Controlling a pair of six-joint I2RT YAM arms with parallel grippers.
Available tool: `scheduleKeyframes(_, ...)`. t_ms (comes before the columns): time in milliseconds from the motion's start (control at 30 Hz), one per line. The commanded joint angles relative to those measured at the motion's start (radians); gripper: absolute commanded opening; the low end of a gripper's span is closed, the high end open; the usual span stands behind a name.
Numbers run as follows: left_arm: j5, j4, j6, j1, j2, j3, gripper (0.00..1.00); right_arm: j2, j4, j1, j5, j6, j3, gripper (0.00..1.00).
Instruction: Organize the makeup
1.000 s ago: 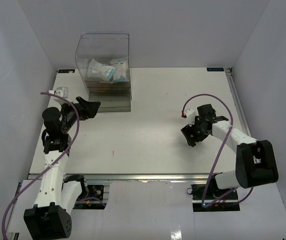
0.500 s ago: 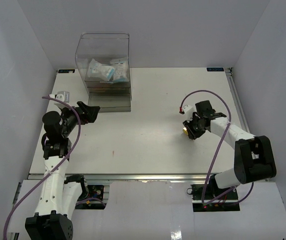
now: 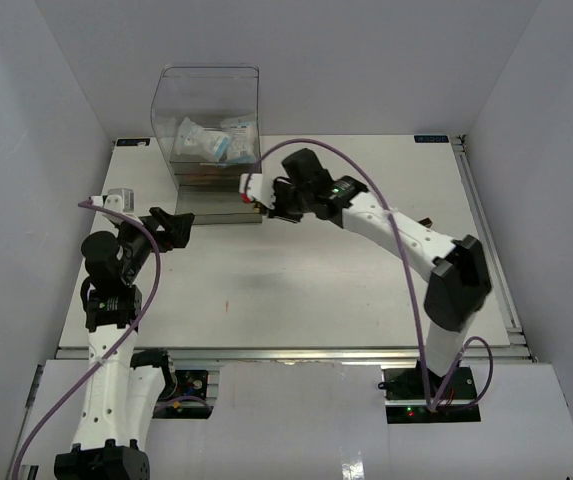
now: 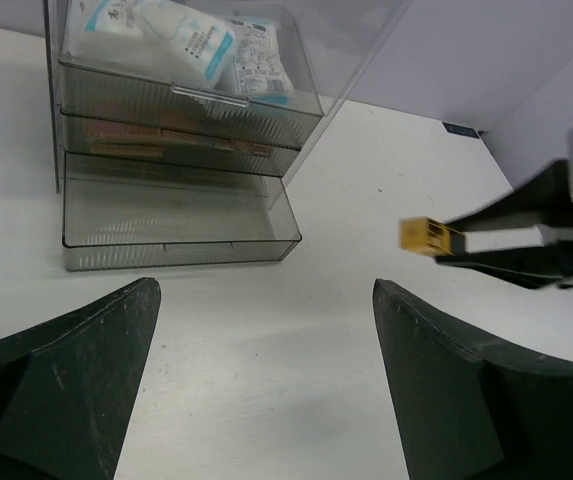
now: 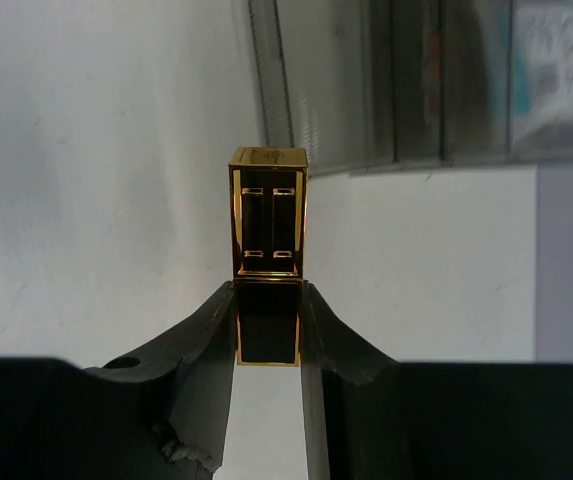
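Glossy gold tube (image 5: 268, 225), clear plastic box (image 3: 207, 120)

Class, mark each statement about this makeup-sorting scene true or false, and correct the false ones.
1. The right gripper holds a gold and black tube. True.
2. The left gripper is shut on a packet. False: it is open and empty.
3. The packets lie in the top of the box. True.
4. The bottom drawer is pushed in. False: it stands pulled out.
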Motion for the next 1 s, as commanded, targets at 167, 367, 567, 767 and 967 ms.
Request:
scheduleKeyframes(167, -0.088, -0.02, 0.036, 0.02, -0.062, -0.002, 0.98, 0.579, 0.085, 0.094, 0.285, -0.078, 0.669, 0.12)
scheduleKeyframes(367, -0.063, -0.015, 0.032, 0.041, -0.067, 0.0, 0.98, 0.609, 0.388, 0.092, 0.403, -0.149, 0.528, 0.16)
scheduleKeyframes(567, -0.048, -0.013, 0.029, 0.045, -0.064, 0.0, 0.98, 0.598, 0.399, 0.08, 0.388, -0.134, 0.474, 0.45)
scheduleKeyframes(767, -0.04, -0.01, 0.025, 0.046, -0.058, -0.003, 0.98, 0.486, 0.375, 0.081, 0.325, -0.076, 0.342, 0.78)
scheduleKeyframes(967, -0.029, -0.005, 0.022, 0.045, -0.049, -0.008, 0.98, 0.285, 0.248, 0.08, 0.23, -0.011, 0.22, 0.96)
